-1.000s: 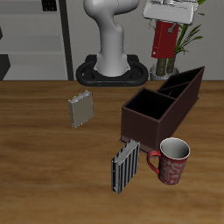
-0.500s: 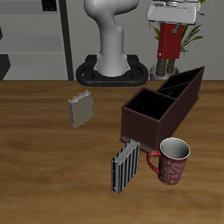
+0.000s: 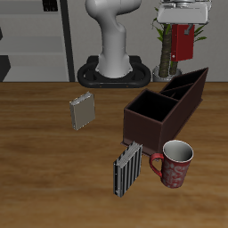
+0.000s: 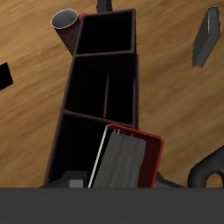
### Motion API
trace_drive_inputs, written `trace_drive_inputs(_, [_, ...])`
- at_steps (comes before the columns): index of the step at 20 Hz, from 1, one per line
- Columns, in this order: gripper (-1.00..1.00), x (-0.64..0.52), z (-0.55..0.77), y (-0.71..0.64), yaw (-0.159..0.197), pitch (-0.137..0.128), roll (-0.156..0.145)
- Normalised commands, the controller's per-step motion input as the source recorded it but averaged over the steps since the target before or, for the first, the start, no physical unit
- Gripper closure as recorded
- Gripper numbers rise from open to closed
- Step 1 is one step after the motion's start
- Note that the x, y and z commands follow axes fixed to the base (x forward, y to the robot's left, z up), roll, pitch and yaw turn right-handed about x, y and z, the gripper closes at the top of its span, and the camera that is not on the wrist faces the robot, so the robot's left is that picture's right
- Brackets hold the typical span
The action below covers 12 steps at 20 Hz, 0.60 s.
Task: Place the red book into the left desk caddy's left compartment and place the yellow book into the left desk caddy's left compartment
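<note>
Wooden tabletop (image 3: 44,160) carries the left desk caddy (image 3: 166,109) and the yellow book (image 3: 82,110). High above the caddy's far end, the gripper (image 3: 183,20) has its jaws pinching the red book (image 3: 184,41), which hangs down from them.

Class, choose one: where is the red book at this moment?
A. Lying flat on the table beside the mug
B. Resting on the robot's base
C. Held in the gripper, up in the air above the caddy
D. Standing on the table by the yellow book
C: the gripper is shut on the red book, which hangs clear of the table above the left desk caddy.
</note>
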Motion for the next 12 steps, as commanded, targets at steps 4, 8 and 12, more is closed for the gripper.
trace_drive_inputs(4, [1.0, 0.09, -0.01, 0.1, 0.033, -0.035, 0.042])
trace_drive_inputs(8, [1.0, 0.18, -0.16, 0.23, 0.053, 0.02, 0.055])
trace_drive_inputs(12, [1.0, 0.16, -0.12, 0.02, 0.037, -0.009, -0.013])
